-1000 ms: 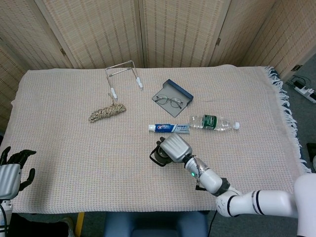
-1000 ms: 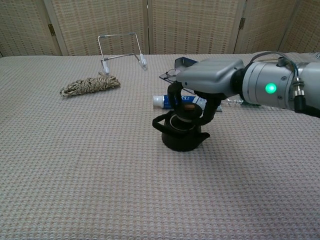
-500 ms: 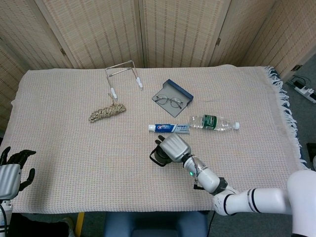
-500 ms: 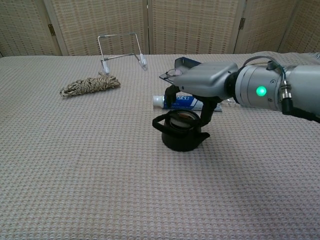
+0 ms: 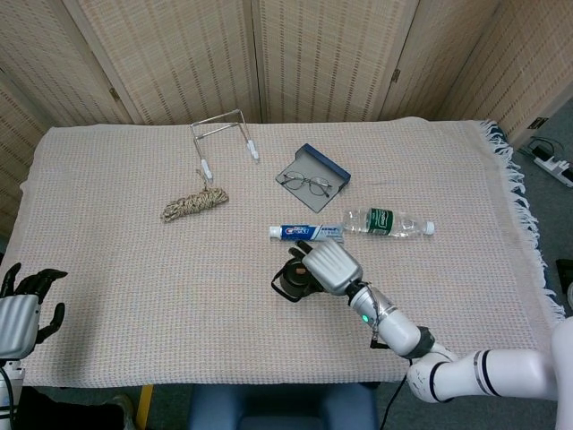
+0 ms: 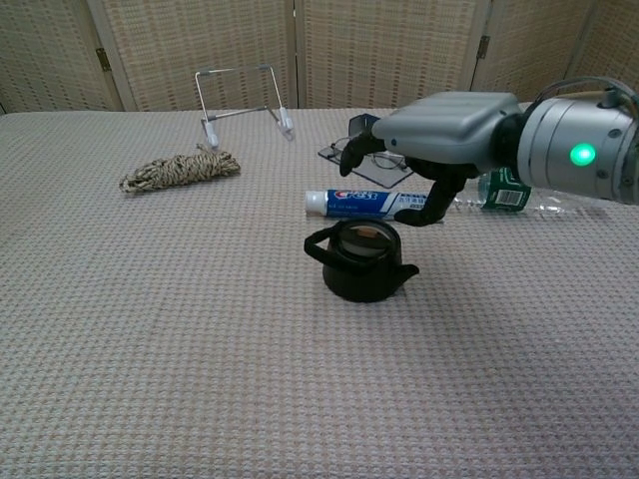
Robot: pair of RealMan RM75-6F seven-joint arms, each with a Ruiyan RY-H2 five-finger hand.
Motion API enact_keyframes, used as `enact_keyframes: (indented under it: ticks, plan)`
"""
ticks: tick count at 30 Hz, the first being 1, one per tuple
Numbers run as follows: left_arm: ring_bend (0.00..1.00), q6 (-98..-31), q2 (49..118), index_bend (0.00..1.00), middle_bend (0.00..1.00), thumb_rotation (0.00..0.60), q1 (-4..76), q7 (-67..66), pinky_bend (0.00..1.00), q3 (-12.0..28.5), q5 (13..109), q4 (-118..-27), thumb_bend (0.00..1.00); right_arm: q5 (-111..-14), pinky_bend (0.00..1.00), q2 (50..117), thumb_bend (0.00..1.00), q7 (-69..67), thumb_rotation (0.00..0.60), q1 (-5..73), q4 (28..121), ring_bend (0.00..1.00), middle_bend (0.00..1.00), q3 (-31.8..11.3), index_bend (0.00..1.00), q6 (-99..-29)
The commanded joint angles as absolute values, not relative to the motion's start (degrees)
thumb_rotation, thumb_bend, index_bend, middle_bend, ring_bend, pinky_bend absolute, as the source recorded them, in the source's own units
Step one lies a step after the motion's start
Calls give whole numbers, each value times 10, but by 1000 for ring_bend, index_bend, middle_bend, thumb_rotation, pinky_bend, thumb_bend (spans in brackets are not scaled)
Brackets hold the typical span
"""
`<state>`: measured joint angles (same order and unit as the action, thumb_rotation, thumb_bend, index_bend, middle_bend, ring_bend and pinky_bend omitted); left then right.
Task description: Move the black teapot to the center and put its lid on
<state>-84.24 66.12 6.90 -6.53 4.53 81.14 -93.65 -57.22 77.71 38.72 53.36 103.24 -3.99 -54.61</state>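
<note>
The black teapot stands on the cloth near the table's middle, also seen at the teapot in the head view. Its lid lies in the pot's opening. My right hand hovers above and to the right of the pot, fingers loosely apart and holding nothing; in the head view the right hand covers part of the pot. My left hand rests at the table's near left corner, far from the pot, with nothing in it.
A toothpaste tube lies just behind the teapot and a water bottle to its right. Glasses on a blue case, a rope bundle and a wire stand sit further back.
My right hand has let go of the lid, which now sits on the teapot, and has lifted up and to the right. The left hand has not moved.
</note>
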Motion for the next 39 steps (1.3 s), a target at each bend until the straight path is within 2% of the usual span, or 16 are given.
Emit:
enact_keyframes:
  ticks: [1, 22, 29, 33, 34, 36, 38, 39]
  plan:
    - [230, -840, 665, 243, 214, 600, 71, -67, 0, 45, 812, -936, 435, -625, 749, 762, 405, 337, 600, 516, 1038, 811, 259, -16, 220, -523]
    - [230, -843, 664, 242, 213, 600, 65, -66, 0, 43, 811, -934, 435, -650, 750, 784, 411, 317, 600, 513, 1020, 813, 317, -7, 221, -495]
    - [230, -844, 661, 242, 213, 600, 65, -61, 0, 46, 810, -933, 435, -681, 750, 717, 411, 339, 600, 475, 1076, 809, 317, -5, 221, -575]
    - [230, -843, 661, 243, 213, 600, 65, -57, 0, 49, 806, -929, 435, -706, 738, 663, 411, 341, 600, 421, 1110, 720, 313, 12, 220, -653]
    - [230, -842, 661, 243, 213, 600, 66, -56, 0, 50, 804, -928, 435, -718, 705, 651, 411, 335, 600, 399, 1114, 680, 306, 19, 220, -681]
    - [230, -841, 661, 242, 214, 600, 66, -55, 0, 51, 802, -927, 435, -737, 577, 634, 411, 321, 600, 365, 1115, 575, 279, 31, 210, -722]
    - [230, -842, 661, 238, 214, 600, 66, -55, 0, 54, 799, -926, 435, -755, 363, 623, 412, 303, 600, 323, 1107, 403, 219, 43, 164, -773]
    - [230, -842, 662, 236, 214, 600, 67, -55, 0, 55, 798, -926, 435, -763, 301, 620, 412, 294, 600, 305, 1101, 349, 195, 47, 145, -795]
